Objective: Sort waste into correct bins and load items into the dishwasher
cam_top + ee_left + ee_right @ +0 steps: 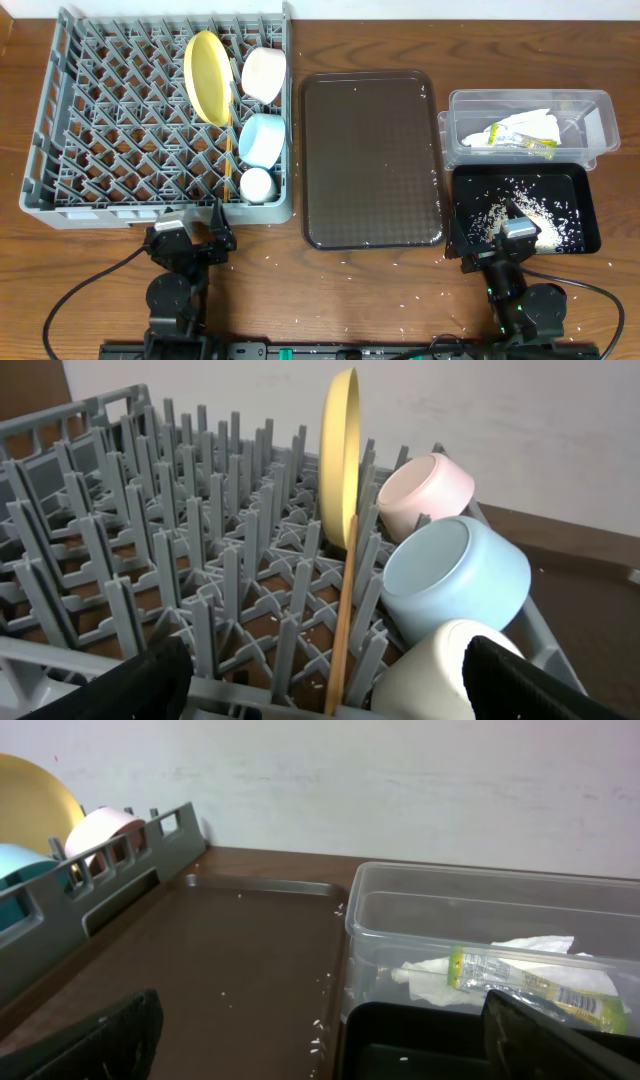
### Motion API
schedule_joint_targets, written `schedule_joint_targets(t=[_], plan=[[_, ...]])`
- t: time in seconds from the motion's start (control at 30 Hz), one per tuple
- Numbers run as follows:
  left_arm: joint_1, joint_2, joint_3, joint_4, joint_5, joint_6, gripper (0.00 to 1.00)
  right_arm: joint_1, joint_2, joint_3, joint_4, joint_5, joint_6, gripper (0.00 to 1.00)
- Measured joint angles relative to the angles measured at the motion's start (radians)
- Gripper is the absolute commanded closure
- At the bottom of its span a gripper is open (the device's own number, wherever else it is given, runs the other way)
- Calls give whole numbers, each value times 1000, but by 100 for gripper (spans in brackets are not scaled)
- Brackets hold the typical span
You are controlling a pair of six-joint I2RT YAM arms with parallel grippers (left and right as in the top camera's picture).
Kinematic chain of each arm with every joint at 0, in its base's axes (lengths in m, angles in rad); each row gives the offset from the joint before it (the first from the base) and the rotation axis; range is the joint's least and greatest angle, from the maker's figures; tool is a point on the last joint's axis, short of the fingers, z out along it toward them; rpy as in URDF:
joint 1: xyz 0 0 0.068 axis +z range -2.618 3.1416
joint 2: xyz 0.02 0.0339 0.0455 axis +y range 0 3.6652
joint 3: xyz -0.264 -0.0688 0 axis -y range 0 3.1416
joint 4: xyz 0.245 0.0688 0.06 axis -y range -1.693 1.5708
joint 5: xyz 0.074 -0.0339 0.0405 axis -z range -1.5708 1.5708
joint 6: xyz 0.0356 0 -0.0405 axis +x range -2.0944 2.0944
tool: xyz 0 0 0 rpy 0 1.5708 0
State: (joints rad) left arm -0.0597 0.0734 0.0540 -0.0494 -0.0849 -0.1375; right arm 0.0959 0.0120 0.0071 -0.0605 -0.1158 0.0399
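Observation:
The grey dish rack (110,130) holds the yellow plate (206,75) on edge, the white bowl (264,74), the light blue bowl (261,138), the small white cup (256,184) and the chopsticks (228,160). The left wrist view shows the plate (340,460), the blue bowl (455,575), the cup (430,680) and a chopstick (345,630). The clear tub (597,105) holds the napkin (520,125) and wrapper (535,148). The black tray (585,190) holds rice (535,215). My left gripper (190,240) is open and empty before the rack. My right gripper (505,240) is open and empty at the black tray's front.
The dark brown serving tray (370,160) lies between the rack and the bins, with a few rice grains on it. Loose grains are scattered on the wooden table (350,300) in front. A wall stands behind the table in both wrist views.

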Motion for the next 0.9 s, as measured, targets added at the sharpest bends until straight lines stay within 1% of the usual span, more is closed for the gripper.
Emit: schedule_joint_targets(t=[0.3,0.9], plan=[[1,-59,-21,8,0,1,13,0,0,0,0,0,0,1],[1,-63,-21,8,0,3,13,0,0,0,0,0,0,1]])
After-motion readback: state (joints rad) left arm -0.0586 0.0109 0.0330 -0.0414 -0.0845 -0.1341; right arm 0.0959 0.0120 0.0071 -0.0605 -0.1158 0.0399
